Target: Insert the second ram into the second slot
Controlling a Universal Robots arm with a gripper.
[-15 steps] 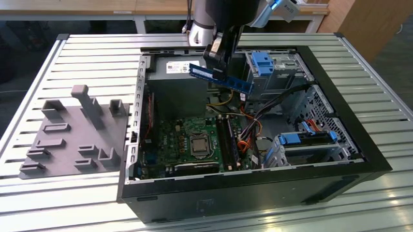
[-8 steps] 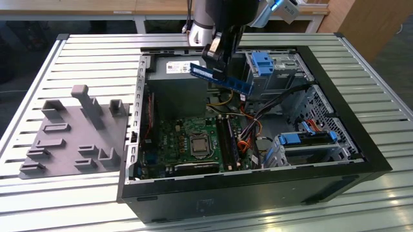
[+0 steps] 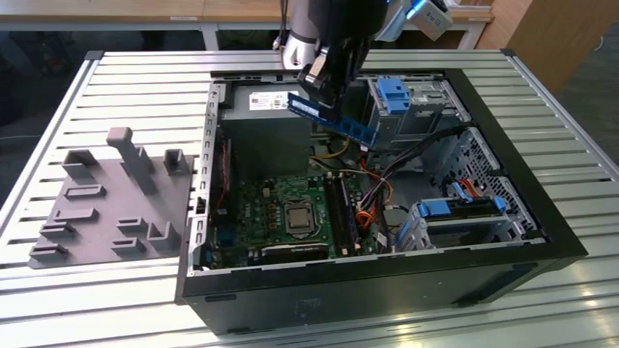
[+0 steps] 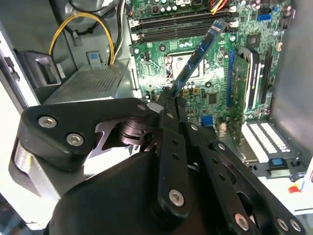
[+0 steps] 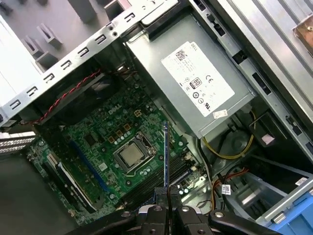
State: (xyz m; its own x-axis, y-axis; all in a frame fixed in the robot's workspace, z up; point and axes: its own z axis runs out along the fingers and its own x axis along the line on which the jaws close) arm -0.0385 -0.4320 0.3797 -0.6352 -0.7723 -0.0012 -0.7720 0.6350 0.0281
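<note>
My gripper (image 3: 322, 98) hangs over the open computer case, shut on the second ram (image 3: 350, 127), a long thin blue board held tilted in the air above the power supply's edge. In the second wrist view the ram (image 4: 200, 51) sticks out from the gripper (image 4: 168, 100) over the green motherboard (image 4: 161, 56). It appears edge-on in the first wrist view (image 5: 166, 156), rising from the gripper (image 5: 167, 195). The dark memory slots (image 3: 341, 210) lie below on the board, apart from the ram; I cannot tell which one is the second slot.
The black case (image 3: 387, 290) lies open on a slatted metal table (image 3: 145, 72). Inside are a grey power supply (image 5: 195, 83), the processor socket (image 3: 295, 217), loose cables (image 3: 372, 181) and blue drive clips (image 3: 392, 94). A grey fixture plate (image 3: 106, 203) sits at the exterior view's left.
</note>
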